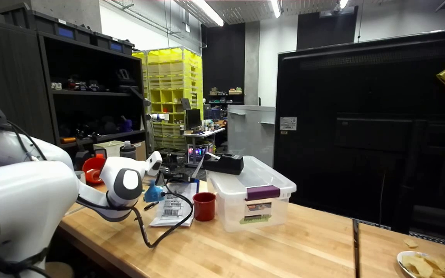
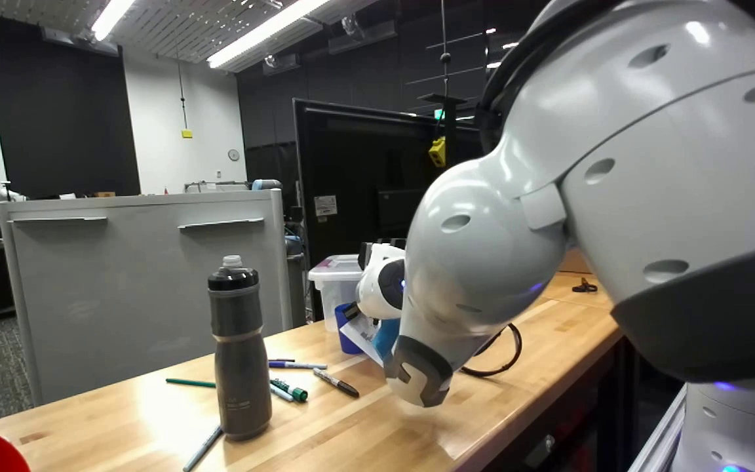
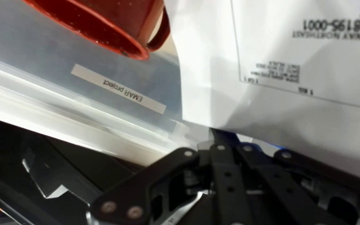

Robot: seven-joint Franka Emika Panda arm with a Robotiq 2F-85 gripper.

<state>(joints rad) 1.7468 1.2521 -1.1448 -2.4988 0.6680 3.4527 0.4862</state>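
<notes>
A white package (image 1: pixel 174 204) with a printed label hangs tilted beside a red mug (image 1: pixel 204 208). My gripper (image 3: pixel 227 140) is shut on the package's edge; in the wrist view the sheet (image 3: pixel 280 62) creases there and hides the fingertips. That view stands upside down, with the red mug (image 3: pixel 133 15) at the top. In an exterior view the package (image 2: pixel 363 335) slopes in front of a blue cup (image 2: pixel 352 345). Its lower end touches the table. A light-blue thing (image 1: pixel 153 193) shows by the package.
A clear lidded box (image 1: pixel 253 220) with a purple latch stands past the mug, a black device (image 1: pixel 224 164) on its lid. A grey bottle (image 2: pixel 241 367) and several pens (image 2: pixel 336 382) are on the table. A chip plate (image 1: pixel 402 260) sits far right, near a large black screen (image 1: pixel 361 154).
</notes>
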